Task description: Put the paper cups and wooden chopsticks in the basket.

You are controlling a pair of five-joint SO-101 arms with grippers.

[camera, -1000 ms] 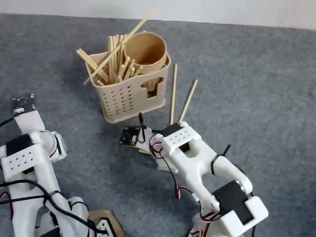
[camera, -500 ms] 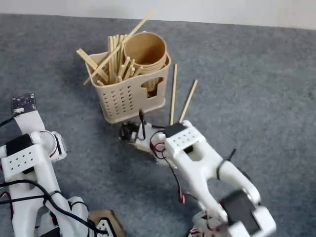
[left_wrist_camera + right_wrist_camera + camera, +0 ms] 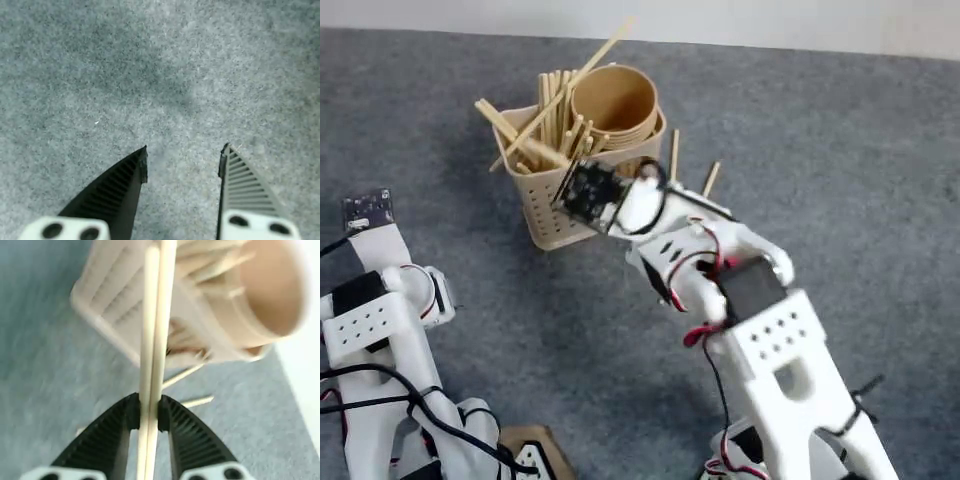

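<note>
The right gripper (image 3: pixel 148 415) pinches two chopsticks (image 3: pixel 156 315) by the basket (image 3: pixel 548 205) rim (cups (image 3: pixel 615 100) inside), two loose sticks (image 3: pixel 673 150) lie just beside its wall, and the left gripper (image 3: pixel 182 162) gapes over open carpet (image 3: pixel 150 60).

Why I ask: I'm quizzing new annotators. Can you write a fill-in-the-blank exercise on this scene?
The right claw is shut on ___ chopsticks.
The left claw hangs ___ above the carpet.
The basket holds chopsticks and stacked paper ___.
Missing: two; open; cups.
</note>
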